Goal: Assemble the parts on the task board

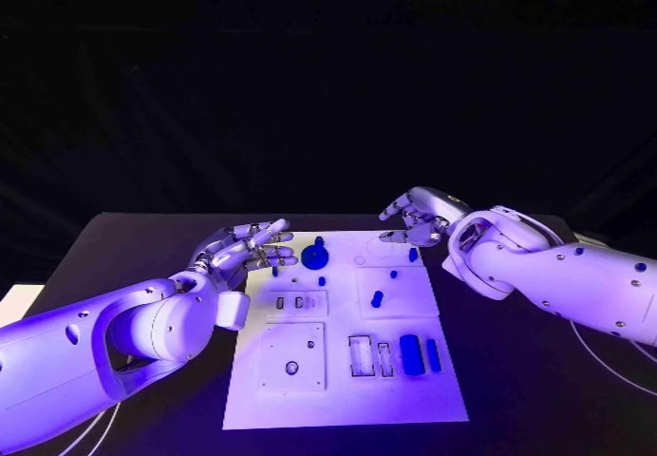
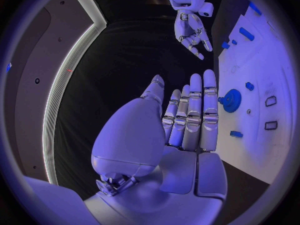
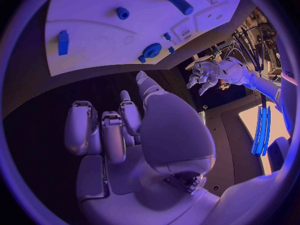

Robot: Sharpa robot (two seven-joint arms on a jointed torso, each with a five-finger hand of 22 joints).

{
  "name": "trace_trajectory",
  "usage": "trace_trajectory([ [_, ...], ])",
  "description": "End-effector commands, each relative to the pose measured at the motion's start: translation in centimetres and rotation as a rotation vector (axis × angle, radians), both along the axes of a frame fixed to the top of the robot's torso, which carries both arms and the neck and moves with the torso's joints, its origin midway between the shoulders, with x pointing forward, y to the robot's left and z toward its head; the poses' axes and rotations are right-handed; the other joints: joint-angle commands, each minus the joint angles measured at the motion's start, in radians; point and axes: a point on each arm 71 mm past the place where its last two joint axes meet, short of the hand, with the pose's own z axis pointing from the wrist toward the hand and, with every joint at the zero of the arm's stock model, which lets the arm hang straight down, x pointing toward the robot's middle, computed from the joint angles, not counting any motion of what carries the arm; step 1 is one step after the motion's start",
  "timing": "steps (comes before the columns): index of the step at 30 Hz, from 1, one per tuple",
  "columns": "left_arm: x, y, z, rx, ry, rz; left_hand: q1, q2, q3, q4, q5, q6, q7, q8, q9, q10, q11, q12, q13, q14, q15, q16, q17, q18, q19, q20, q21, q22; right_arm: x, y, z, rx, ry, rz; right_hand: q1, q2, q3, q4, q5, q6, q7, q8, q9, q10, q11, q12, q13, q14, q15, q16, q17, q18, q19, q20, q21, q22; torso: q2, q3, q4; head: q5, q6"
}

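Your left robot hand hovers empty, fingers extended, just beside the blue gear on the task board. Right robot hand, fingers loosely curled, holds nothing above the board's far edge.

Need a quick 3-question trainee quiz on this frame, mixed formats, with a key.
1. True or false: the left hand is holding the blue gear.
2. Multiple choice: where is the right hand?
A. resting flat on the near end of the white board
B. raised by the board's far right corner, holding nothing
C. gripping the long blue cylinder
3. Fill in: the blue gear lies at the ___ end of the board, the end farther from the robot.

Key:
1. False. The left hand's fingers are out straight and empty, just left of the gear.
2. B
3. far
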Motion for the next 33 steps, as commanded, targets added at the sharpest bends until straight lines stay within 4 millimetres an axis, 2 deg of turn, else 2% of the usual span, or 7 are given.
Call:
trace_trajectory([
  [1,0.1,-0.2,0.1,-0.010,-0.010,-0.024,0.012,0.001,0.000,-0.007,-0.004,0.008,-0.003,-0.003,0.000,0.005,-0.001,-0.005,0.000,-0.003,0.000,-0.006,0.001,0.017,0.009,-0.002,-0.004,0.002,0.0,-0.8,-0.3,0.074,0.066,0.121,0.012,-0.001,-0.001,-0.011,0.004,0.005,0.000,0.000,-0.002,0.005,0.002,0.003,-0.003,0.096,0.002,0.006,0.232,-0.012,0.006,-0.001,0.004,0.001,-0.002,0.0045,-0.0064,0.001,0.002],
  [6,0.2,-0.2,0.0,-0.009,-0.011,-0.023,0.013,0.003,0.000,-0.009,-0.004,0.011,-0.004,-0.002,0.001,0.008,-0.002,-0.004,0.000,-0.001,-0.001,-0.006,0.004,0.017,0.010,-0.002,-0.003,0.002,0.5,-3.1,-0.8,0.048,0.066,0.097,0.013,-0.007,-0.005,-0.018,-0.006,0.003,0.001,-0.003,-0.003,0.004,0.003,0.000,-0.005,0.096,0.003,0.006,0.233,-0.012,0.006,0.000,0.004,0.001,-0.001,0.0097,-0.0096,-0.001,0.003],
  [12,0.4,-0.2,-0.1,-0.008,-0.011,-0.022,0.013,0.004,0.001,-0.010,-0.004,0.012,-0.005,-0.002,0.001,0.010,-0.003,-0.004,0.000,0.000,-0.002,-0.006,0.005,0.017,0.011,-0.003,-0.003,0.002,1.1,-5.2,-1.9,-0.003,0.077,0.080,0.015,-0.014,-0.010,-0.027,-0.011,-0.001,0.002,-0.005,-0.004,-0.001,0.004,-0.007,-0.011,0.095,0.004,0.005,0.231,-0.011,0.002,0.001,0.002,-0.004,-0.001,0.0079,-0.0061,-0.015,0.009],
  [15,0.5,-0.2,-0.1,-0.007,-0.011,-0.021,0.013,0.004,0.001,-0.010,-0.004,0.012,-0.005,-0.002,0.001,0.010,-0.003,-0.004,0.000,0.000,-0.002,-0.006,0.005,0.017,0.011,-0.003,-0.003,0.002,1.1,-5.6,-2.4,-0.015,0.089,0.083,0.014,-0.019,-0.015,-0.030,-0.008,-0.005,0.002,-0.007,-0.004,-0.004,0.005,-0.011,-0.014,0.095,0.005,0.004,0.230,-0.010,0.000,0.002,0.000,-0.008,-0.001,0.0076,-0.0056,-0.015,0.007],
  [19,0.6,-0.1,-0.1,-0.005,-0.011,-0.018,0.013,0.004,0.001,-0.010,-0.004,0.013,-0.005,-0.002,0.001,0.010,-0.003,-0.004,0.000,0.000,-0.002,-0.006,0.005,0.017,0.011,-0.003,-0.003,0.003,1.1,-6.1,-2.9,-0.032,0.095,0.082,0.012,-0.024,-0.023,-0.034,0.002,-0.012,0.004,-0.009,-0.005,-0.008,0.006,-0.016,-0.017,0.095,0.006,0.004,0.230,-0.009,-0.003,0.003,-0.002,-0.012,0.001,0.0112,-0.0053,-0.012,0.005],
  [28,0.7,0.0,-0.2,-0.001,-0.008,-0.016,0.013,0.004,0.001,-0.010,-0.004,0.013,-0.005,-0.002,0.001,0.010,-0.003,-0.004,0.000,0.000,-0.002,-0.007,0.005,0.017,0.011,-0.003,-0.003,0.003,0.9,-6.8,-3.4,-0.061,0.116,0.077,0.000,-0.029,-0.041,-0.036,0.028,-0.017,0.004,-0.007,-0.005,-0.012,0.007,-0.023,-0.023,0.094,0.007,0.003,0.228,-0.008,-0.007,0.004,-0.004,-0.016,-0.001,0.0084,-0.0069,-0.001,-0.001],
  [33,0.7,0.1,-0.2,-0.001,-0.008,-0.015,0.013,0.004,0.000,-0.011,-0.005,0.013,-0.005,-0.002,0.001,0.010,-0.003,-0.004,0.000,0.000,-0.002,-0.007,0.006,0.017,0.011,-0.003,-0.004,0.003,1.0,-7.1,-3.8,-0.068,0.119,0.058,0.000,-0.019,-0.042,-0.036,0.025,-0.014,0.004,-0.005,-0.004,-0.011,0.006,-0.023,-0.022,0.095,0.007,0.004,0.229,-0.008,-0.006,0.005,-0.004,-0.015,0.000,0.0085,-0.0062,-0.008,-0.004],
])
